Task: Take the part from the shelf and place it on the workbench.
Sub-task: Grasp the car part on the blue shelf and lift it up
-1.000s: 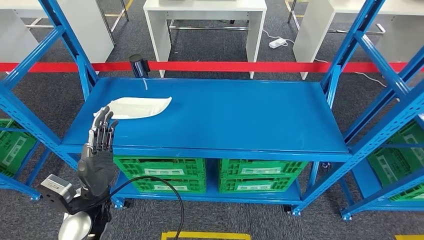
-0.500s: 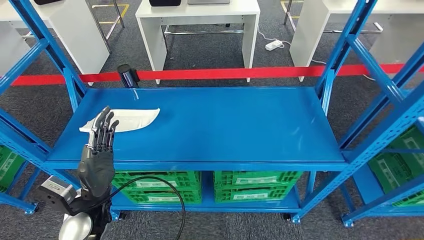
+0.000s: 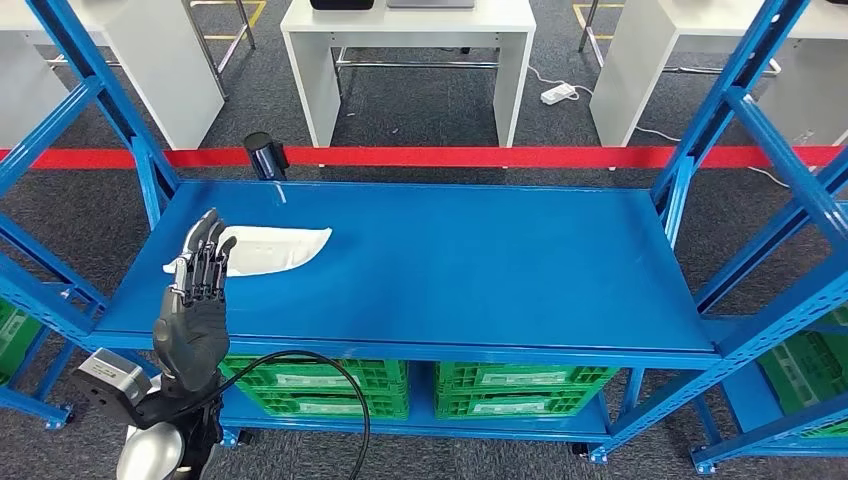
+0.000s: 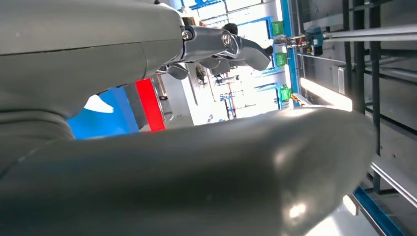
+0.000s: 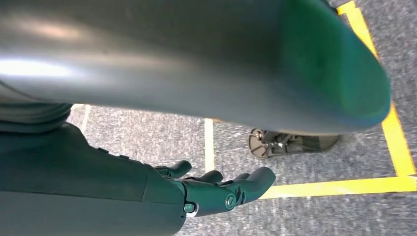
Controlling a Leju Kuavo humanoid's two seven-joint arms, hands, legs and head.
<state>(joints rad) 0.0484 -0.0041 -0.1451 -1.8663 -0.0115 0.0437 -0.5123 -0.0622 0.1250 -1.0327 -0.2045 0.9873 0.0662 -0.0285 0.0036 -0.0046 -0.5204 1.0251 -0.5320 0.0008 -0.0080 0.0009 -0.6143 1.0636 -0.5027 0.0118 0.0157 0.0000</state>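
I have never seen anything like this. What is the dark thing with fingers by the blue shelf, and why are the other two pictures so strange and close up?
You are looking through a two-legged robot's cameras. The wide picture comes from its head, looking down at a blue shelf. The dark thing is the robot's left hand, raised at the shelf's front edge with fingers straight and holding nothing. Just beyond its fingertips lies a flat white part, which it is meant to fetch. Green crates sit on the level below.

The other two pictures come from cameras at the wrists, so each hand looms large and the view is turned. The right hand hangs over grey carpet with yellow floor tape, fingers loosely apart, also holding nothing.
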